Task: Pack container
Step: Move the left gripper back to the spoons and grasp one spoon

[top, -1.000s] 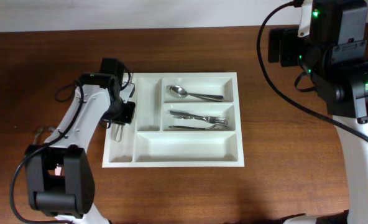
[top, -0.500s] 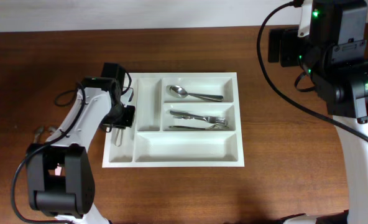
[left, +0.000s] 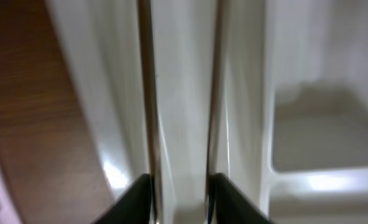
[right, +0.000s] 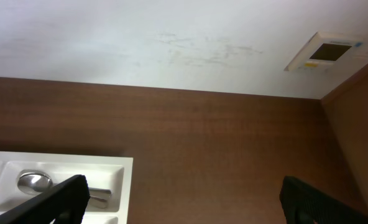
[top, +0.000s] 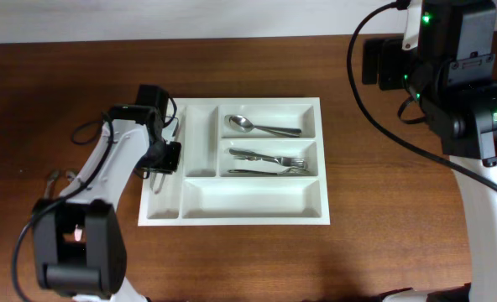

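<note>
A dark brown wooden table point(top: 257, 260) fills the overhead view, with a strip of pale wall point(top: 190, 17) along its far edge. At the left, the left arm point(top: 106, 168) reaches in from the near edge. The left gripper point(top: 159, 170) hangs over the outermost narrow compartment of the container point(top: 232, 220), close to its left wall. In the left wrist view, this gripper point(left: 181, 186) has its jaws parted. Its dark fingers point(left: 139, 198) frame a gap in which the thin metal arms of a pair of tongs show against blurred white plastic. Whether the tips touch the plastic cannot be told.

The container is a white tray lying flat at the middle of the table, long side running left to right. Its second narrow compartment, just right of the gripper, holds nothing. The wide compartment at the far right corner holds a spoon point(top: 261, 127), bowl to the left. The middle wide one holds forks point(top: 271, 160) lying side by side, tines to the right.

Far to the right, the right arm point(top: 458, 75) is raised well away from the tray. In the right wrist view, the right gripper point(right: 190, 202) has its jaws spread wide with nothing between them. Beyond it are the table, the wall, a small white wall panel point(right: 327, 53), and the tray's corner with the spoon bowl point(right: 33, 181).
</note>
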Available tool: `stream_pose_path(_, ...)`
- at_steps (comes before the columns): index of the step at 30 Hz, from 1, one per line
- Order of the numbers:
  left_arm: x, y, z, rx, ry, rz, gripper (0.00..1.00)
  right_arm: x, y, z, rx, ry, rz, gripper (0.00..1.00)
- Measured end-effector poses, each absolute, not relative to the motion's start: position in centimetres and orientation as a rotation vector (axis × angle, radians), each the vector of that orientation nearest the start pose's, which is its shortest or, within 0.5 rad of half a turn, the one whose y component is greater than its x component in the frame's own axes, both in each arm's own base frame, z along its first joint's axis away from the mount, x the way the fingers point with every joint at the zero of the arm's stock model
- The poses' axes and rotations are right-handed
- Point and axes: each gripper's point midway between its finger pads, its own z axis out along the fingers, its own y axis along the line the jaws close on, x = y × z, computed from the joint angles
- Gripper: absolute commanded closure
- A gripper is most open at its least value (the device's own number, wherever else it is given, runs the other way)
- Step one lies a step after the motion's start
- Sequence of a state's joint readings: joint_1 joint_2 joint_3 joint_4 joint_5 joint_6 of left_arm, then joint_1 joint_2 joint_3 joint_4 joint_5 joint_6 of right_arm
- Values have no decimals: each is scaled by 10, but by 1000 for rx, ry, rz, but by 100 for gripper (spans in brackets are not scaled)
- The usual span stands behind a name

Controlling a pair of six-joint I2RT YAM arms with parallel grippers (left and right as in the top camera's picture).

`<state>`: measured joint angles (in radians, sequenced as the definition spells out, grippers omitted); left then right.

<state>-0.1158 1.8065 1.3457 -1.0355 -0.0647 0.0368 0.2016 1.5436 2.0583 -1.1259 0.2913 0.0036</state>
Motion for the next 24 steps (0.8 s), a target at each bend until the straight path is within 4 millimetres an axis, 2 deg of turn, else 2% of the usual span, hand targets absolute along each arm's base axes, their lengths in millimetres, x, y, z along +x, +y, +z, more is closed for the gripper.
stream_pose_path(1,346,-28,78,226,3038,99,43,394,30,413,-48,2159,-199,1)
stream_pose_path(3,350,-27,99,224,2985,110,33,394,30,413,-48,2159,-199,1)
stream_pose_path(5,355,-26,127,226,2905,115,28,394,30,413,-49,2159,-199,1)
stream_pose_path(9,356,-23,176,216,2761,132,27,394,30,413,-49,2159,-199,1)
stream_pose_path(12,347,-9,199,185,2711,225,27,394,30,413,-49,2159,-199,1)
stream_pose_path(14,339,9,207,143,2709,321,27,394,30,413,-49,2159,-199,1)
stream_pose_path(18,320,56,207,7,2760,481,25,394,30,413,-49,2159,-199,1)
stream_pose_path(21,310,91,194,-79,2809,504,23,394,30,413,-49,2159,-200,1)
stream_pose_path(24,299,115,170,-113,2895,452,23,394,30,413,-49,2159,-199,1)
